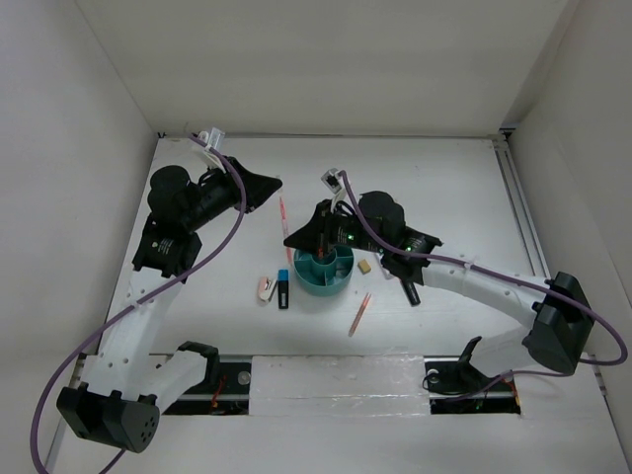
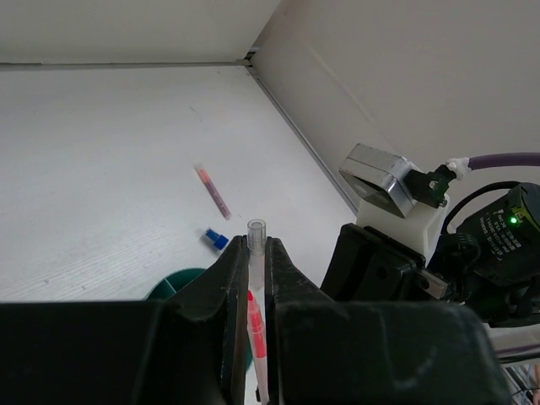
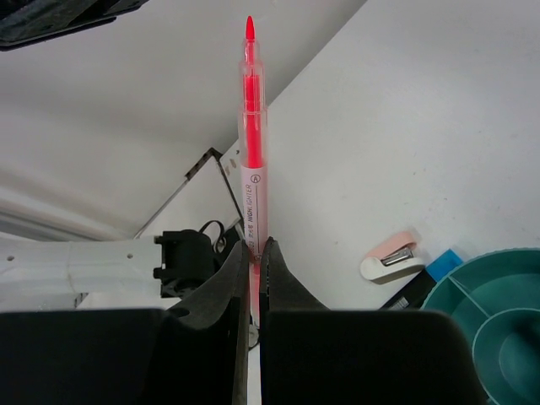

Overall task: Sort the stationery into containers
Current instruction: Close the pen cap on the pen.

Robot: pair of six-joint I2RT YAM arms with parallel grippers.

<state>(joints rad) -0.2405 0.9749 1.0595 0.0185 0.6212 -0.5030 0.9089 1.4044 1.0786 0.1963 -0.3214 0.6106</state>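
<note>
Organizer [image 1: 318,288] glossy plastic; highlighter [image 3: 253,169] clear plastic; table [image 1: 444,188] matt.

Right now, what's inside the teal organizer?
On the right wrist view, the visible compartments of the teal organizer look empty. The rest is off frame; from above, the right gripper hides its far part.

The right fingers [image 3: 226,291] pinch a pink pen [image 3: 252,143] upright, teal organizer [image 3: 451,287] at lower right.

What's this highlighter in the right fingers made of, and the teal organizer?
Highlighter: likely clear glossy plastic; the pink core shows through the barrel. Organizer: apparently opaque moulded plastic with a smooth satin sheen; its dividers blend into the walls.
</note>
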